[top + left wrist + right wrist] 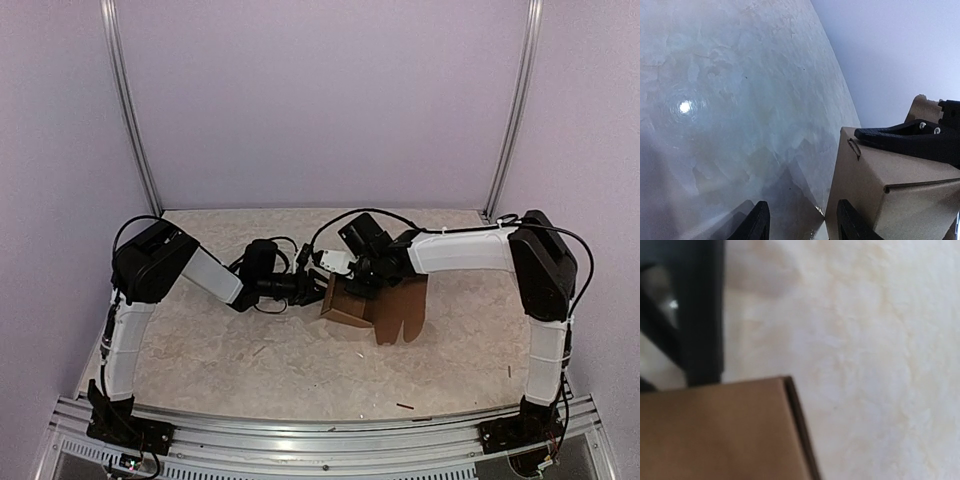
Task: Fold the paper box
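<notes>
sitting around the middle of the worktop [200, 350] is one paper box [385, 305]. it's plain brown cardboard and only partly folded: the left part is stood up into a boxy shape, while flat panels with rounded flaps are laid out on the surface to the right. two arms are counted, one reaching in from each side, and both pincers are brought together at the box's left end.

the left pincer [312, 290] is held roughly half open, just left of the box. in the left wrist view its two black fingers [757, 225] are seen apart, with mostly bare worktop between them. a corner of the box [875, 190] is right by the finger on the right, but whether it's actually touched can't be told. nothing is seen to be gripped by this one.

the right pincer [352, 274] is closed down almost completely at the box's upper left edge. one of its fingers [900, 137] is seen laid flat along the top panel, so a thin cardboard wall looks to be pinched.

in the right wrist view only one blurry corner of the box [715, 435] is shown over the pale worktop. one dark shape [700, 315] is seen at the left, but it can't be made out.

two small dark scraps [405, 406] are spotted near the front of the worktop, well apart from the box. two metal uprights [130, 110] are stood at the back corners.
</notes>
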Tool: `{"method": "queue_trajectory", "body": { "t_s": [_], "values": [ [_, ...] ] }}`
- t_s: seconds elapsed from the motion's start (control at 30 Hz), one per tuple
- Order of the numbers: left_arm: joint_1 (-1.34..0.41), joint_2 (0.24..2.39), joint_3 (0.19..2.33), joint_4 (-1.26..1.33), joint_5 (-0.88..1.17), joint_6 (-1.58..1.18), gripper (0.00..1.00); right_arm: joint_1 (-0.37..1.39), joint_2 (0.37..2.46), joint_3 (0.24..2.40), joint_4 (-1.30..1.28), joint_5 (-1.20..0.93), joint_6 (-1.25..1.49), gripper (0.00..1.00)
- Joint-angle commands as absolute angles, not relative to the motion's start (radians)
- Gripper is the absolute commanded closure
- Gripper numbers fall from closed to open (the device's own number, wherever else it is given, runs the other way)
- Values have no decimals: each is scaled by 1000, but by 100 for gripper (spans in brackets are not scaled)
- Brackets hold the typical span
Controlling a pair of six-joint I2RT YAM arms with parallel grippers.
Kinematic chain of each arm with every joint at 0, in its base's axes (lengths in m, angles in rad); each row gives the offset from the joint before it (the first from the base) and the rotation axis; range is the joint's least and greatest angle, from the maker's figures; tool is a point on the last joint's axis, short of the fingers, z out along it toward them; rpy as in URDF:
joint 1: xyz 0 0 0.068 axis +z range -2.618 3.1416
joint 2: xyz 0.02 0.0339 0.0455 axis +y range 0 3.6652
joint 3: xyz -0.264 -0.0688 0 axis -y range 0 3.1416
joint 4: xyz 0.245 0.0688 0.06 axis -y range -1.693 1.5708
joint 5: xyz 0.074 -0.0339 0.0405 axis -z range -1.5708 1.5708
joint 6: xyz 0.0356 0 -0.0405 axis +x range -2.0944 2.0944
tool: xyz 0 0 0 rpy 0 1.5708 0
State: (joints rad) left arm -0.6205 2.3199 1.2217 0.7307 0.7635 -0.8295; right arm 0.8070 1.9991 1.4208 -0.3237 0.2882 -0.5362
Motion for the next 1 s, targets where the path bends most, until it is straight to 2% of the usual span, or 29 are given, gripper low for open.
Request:
{"method": "queue_trajectory", "body": {
  "t_s": [0.0, 0.2, 0.43, 0.77, 0.97],
  "values": [
    [-648, 2360, 1182, 686, 812, -819, 54, 784, 2079, 1428, -276, 401, -500, 89],
    [-598, 2335, 1123, 685, 782, -823, 54, 781, 2001, 1465, -478, 201, -522, 73],
    [-518, 2256, 1076, 511, 700, -722, 54, 776, 1922, 1528, -689, 155, -577, 55],
    [-510, 2172, 1034, 489, 694, -660, 53, 719, 1816, 1447, -761, 110, -613, 52],
    [-548, 2103, 1050, 398, 624, -544, 53, 567, 1725, 1357, -780, 41, -629, 51]
  ]
}}
